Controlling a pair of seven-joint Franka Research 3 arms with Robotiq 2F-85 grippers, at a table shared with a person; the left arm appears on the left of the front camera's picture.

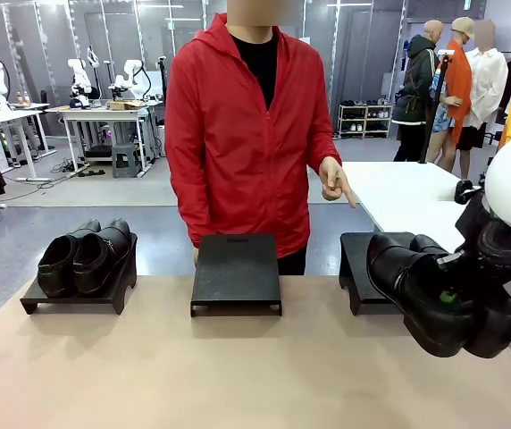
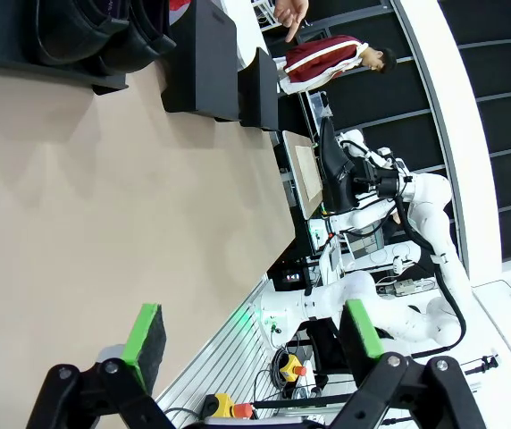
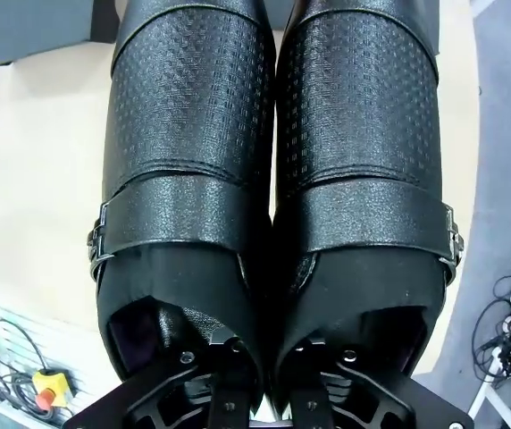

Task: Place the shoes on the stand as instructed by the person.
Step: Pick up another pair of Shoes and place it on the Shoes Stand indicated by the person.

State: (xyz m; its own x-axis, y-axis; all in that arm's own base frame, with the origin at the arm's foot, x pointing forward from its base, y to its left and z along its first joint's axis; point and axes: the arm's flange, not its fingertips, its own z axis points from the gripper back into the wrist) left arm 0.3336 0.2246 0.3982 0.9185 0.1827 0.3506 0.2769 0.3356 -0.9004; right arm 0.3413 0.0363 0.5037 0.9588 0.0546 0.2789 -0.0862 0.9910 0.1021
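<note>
Shoe pair [image 1: 407, 277] in right tool [image 1: 449, 297], near right-hand stand [image 1: 356, 250]

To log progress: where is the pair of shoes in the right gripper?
In the front view the pair of shoes hangs at the right, tilted in the right gripper, just in front of the right stand near the table's right edge.

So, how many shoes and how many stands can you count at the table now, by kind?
Shoes: 4, the resting pair on the left stand and the held pair in the right gripper.
Stands: 3, counting also the middle stand and the right stand.
Total: 7.
</note>
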